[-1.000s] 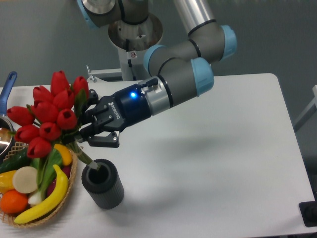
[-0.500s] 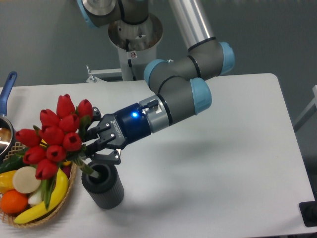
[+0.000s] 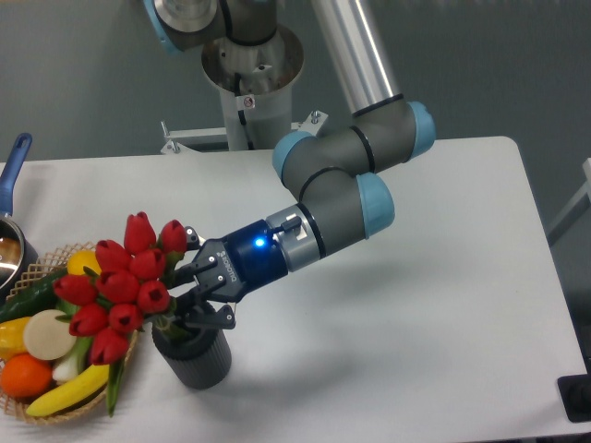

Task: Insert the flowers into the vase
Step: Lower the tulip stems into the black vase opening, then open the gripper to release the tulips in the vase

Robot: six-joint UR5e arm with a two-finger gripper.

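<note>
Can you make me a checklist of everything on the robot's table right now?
Surface: white table, bare on its right side.
Job's things: flowers, red tulips leaning left, stems going down into the mouth of the dark ribbed vase.
Clutter: wicker basket with a banana, an orange and other toy food; a blue-handled pan at the left edge.
End effector: closed on the flowers just above the vase, blue light on.
Cables: nothing seen.
Surroundings: grey wall, the arm's metal base behind the table.
</note>
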